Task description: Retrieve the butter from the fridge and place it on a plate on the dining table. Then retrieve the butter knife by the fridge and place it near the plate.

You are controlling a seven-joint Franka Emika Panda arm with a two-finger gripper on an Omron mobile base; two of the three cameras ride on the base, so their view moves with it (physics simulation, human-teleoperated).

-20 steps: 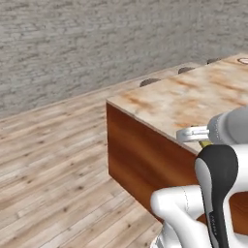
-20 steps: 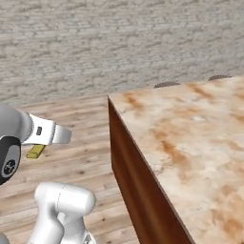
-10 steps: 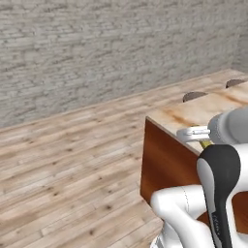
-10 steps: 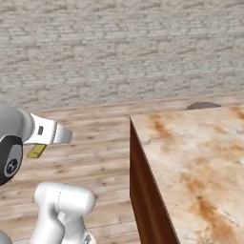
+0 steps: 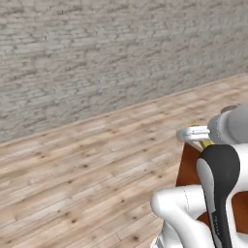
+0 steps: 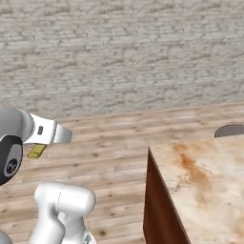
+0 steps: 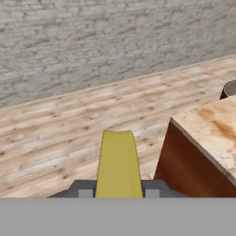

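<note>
The butter [image 7: 118,163], a yellow-olive stick, juts out between the two dark finger tips of my gripper [image 7: 118,192], which is shut on it. From the right base the butter [image 6: 36,151] peeks out below the white hand [image 6: 47,133], held in the air above the wooden floor. The left base view shows a sliver of butter [image 5: 205,144] under the hand. The dining table [image 6: 205,176], with its mottled marble top and red-brown wood side, lies to the right of the gripper, and its corner [image 7: 203,138] sits at the right in the hand view. The fridge, plate and butter knife are out of view.
A grey brick wall [image 6: 119,52] runs across the back, with a light wooden plank floor [image 5: 87,164] in front of it. A dark rounded chair back [image 6: 230,130] rises behind the table's far edge.
The whole scene has slid right in all base views, so the base has turned or driven; the table now sits further right. The butter stays in the shut gripper.
</note>
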